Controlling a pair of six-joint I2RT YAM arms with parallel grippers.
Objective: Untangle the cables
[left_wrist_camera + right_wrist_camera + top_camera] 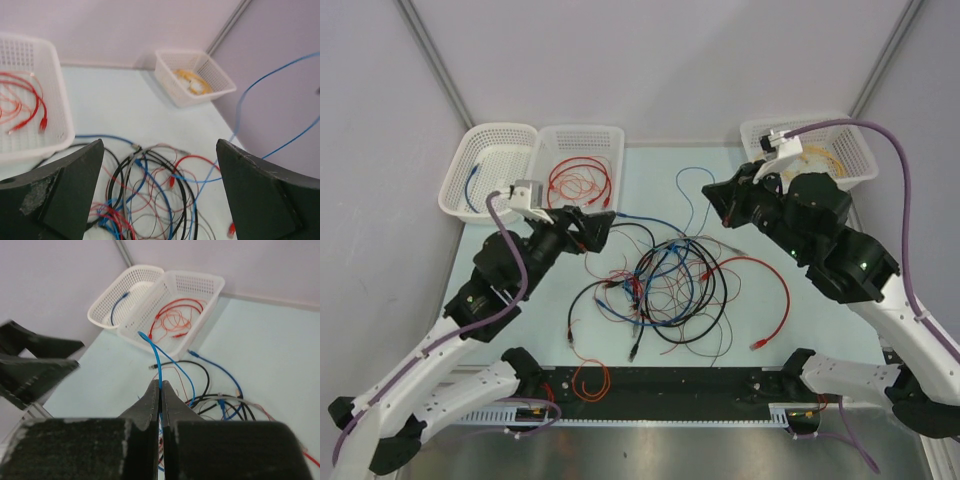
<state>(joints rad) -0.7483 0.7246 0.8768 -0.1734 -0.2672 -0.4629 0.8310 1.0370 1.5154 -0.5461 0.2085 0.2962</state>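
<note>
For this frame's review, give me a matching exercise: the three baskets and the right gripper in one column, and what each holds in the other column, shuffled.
Column one
1. far-left basket
2. second basket from the left
3. far-right basket
4. right gripper

Column two
A. red cables
B. yellow cable
C. long blue cable, pinched between shut fingers
D. short blue cable

Pairs: 1-D, 2-A, 3-B, 4-C.
</note>
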